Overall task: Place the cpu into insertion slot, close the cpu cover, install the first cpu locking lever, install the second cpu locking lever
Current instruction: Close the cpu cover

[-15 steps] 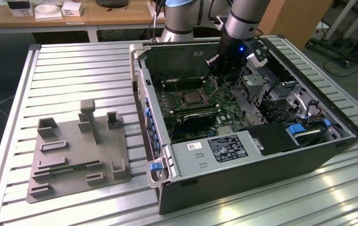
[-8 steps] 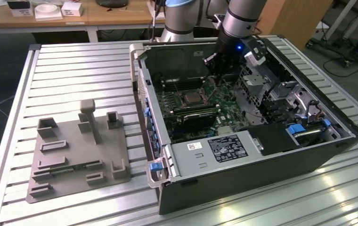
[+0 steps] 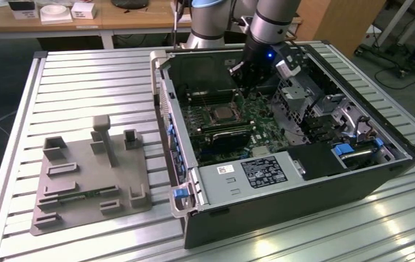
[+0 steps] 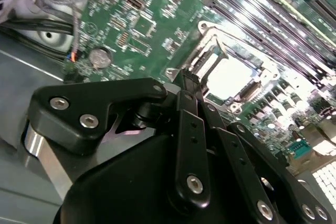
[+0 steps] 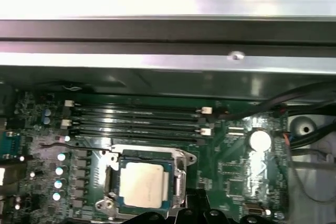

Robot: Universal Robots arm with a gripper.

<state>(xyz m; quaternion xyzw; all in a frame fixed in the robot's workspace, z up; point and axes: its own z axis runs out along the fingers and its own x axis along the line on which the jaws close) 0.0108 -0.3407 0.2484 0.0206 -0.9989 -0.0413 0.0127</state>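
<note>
In the exterior view, an open computer case [image 3: 266,218] lies on the slatted metal desk [image 3: 83,71], right of centre in the frame. A grey fixture tray [image 3: 83,180] sits at lower left. On the green board inside the case, just above the frame's centre, the cpu [image 3: 226,113] shows as a small pale square seated in the insertion slot [image 3: 213,115]. The arm comes down from the upper edge. Its gripper [image 3: 242,90] hangs just above the board, near the slot on the exterior view's right.

In the second wrist view, the cpu [image 4: 231,77] has a flat silver-grey top washed with glare. The cpu cover [image 4: 207,30] frames it in silvery metal. The black gripper [image 4: 187,77] has its fingers drawn together with nothing between them. Its tip is just beside the cover's rim, though whether it touches cannot be told.

In the first wrist view, the cpu [image 5: 142,182] lies square in its socket. The cpu cover [image 5: 147,152] lies flat around it, beside the long memory slots [image 5: 136,119]. The gripper [image 5: 197,208] is just beside one corner of the cover.
</note>
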